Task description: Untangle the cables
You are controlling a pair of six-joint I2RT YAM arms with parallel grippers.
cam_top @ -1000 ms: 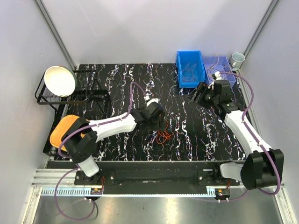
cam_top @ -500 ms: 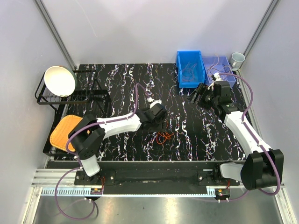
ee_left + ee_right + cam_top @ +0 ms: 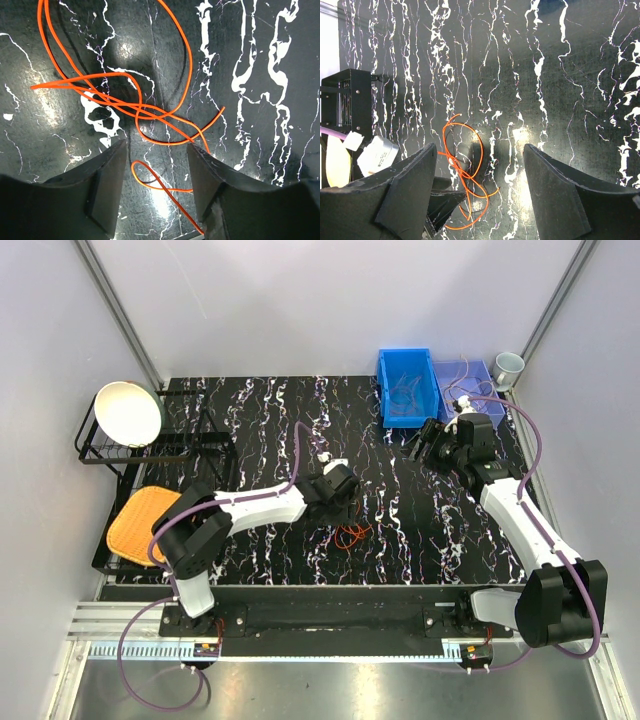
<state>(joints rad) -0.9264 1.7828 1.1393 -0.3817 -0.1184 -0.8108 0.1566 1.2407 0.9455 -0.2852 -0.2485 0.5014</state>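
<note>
- Cables, top view: a small orange tangle [image 3: 350,533] lies on the worktop [image 3: 260,410], toward the near edge and about midway across; no other colour can be made out from here
- The left fingers [image 3: 338,506] sit low, just beside the tangle's far-left side; their spread cannot be told from above
- The right fingers [image 3: 422,444] hang well apart from the tangle, near a blue bin [image 3: 384,385] at the far right; a paler bin [image 3: 470,364] touches that one, with a cup [image 3: 508,366] beyond it
- At far left a bowl [image 3: 128,412] leans in a rack [image 3: 190,445], and an orange pad [image 3: 138,520] lies in front of it
- Left wrist view: the cables [image 3: 145,107] are orange loops crossing each other flat on the worktop [image 3: 260,60], just ahead of the fingertips
- The left fingers [image 3: 107,185] are spread; one orange strand runs through the gap between them and neither finger pinches it
- A thin dark line follows the upper loop; wire or shadow, I cannot tell
- Right wrist view: the right fingers [image 3: 560,195] are spread wide with nothing between them, high above the worktop [image 3: 580,75]
- The cables [image 3: 465,175] lie far below, framed in that gap, and the dark tips of the left fingers [image 3: 442,202] touch the tangle's lower left
- The rack [image 3: 345,95] is at the left edge
</note>
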